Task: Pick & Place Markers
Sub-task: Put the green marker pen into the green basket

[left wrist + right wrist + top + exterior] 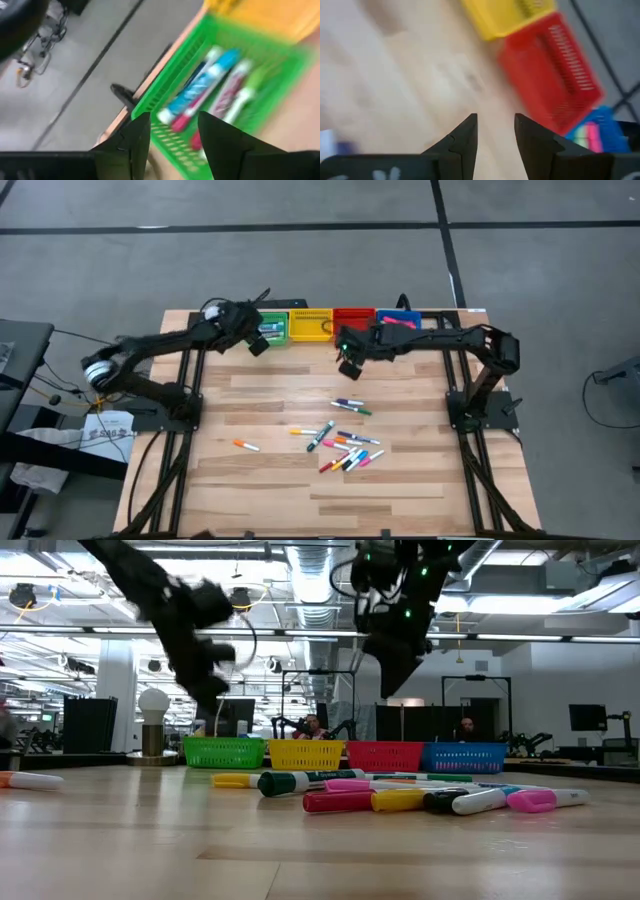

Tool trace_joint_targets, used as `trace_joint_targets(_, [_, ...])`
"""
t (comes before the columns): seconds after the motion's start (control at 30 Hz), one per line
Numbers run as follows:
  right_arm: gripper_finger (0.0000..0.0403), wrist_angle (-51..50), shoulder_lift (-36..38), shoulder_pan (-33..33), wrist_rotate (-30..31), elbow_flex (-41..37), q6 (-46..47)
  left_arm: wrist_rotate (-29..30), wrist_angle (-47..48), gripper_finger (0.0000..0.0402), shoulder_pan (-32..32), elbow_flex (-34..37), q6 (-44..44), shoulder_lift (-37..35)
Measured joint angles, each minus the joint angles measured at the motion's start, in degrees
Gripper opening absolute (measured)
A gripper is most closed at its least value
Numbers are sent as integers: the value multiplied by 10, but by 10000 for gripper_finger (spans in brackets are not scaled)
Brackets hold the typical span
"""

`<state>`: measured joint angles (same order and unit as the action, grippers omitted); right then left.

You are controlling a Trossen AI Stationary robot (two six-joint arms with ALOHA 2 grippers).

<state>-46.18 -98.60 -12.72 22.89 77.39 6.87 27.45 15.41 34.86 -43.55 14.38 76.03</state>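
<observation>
Markers [200, 92] lie lengthwise in the green bin [280, 60]

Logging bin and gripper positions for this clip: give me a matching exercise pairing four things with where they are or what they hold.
Things:
1. green bin
2. left gripper
3. right gripper
4. lone orange marker

Places or states:
A. apart from the pile, on the table toward the left arm's side
B. open and empty, over bare table near the red bin
C. holds several markers
D. open, above the green bin

Pairs: 1-C, 2-D, 3-B, 4-A
</observation>
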Motion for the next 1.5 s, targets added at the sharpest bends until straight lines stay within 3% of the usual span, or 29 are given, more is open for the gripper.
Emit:
trace_joint_targets(0.17, [121, -29, 3, 87, -6, 0, 78, -45, 39, 163, -83, 2, -138, -147])
trace_joint_targets(0.3, [121, -21, 2, 165, -7, 0, 136, -174, 38, 165, -151, 12, -252, -255])
trace_joint_targets(0.43, [121, -1, -1, 234, -8, 0, 137, -298, 34, 164, -238, 36, -400, -338])
trace_joint_targets(0.63, [113, 42, -1, 296, -2, 0, 96, -344, 33, 159, -414, 102, -490, -418])
trace_joint_targets(0.73, [108, 76, -1, 308, -5, 0, 97, -293, -6, 159, -501, 143, -562, -431])
trace_joint_targets(0.9, [114, 84, -1, 288, -74, 0, 67, -124, -178, 159, -623, 213, -617, -403])
trace_joint_targets(1.1, [123, 148, -1, 255, -145, 0, -78, 18, -340, 159, -690, 249, -617, -312])
trace_joint_targets(1.2, [123, 169, -1, 235, -205, 0, -133, 41, -384, 159, -691, 250, -614, -258])
trace_joint_targets(1.5, [123, 177, -1, 193, -320, -1, -260, 40, -478, 159, -678, 249, -609, -91])
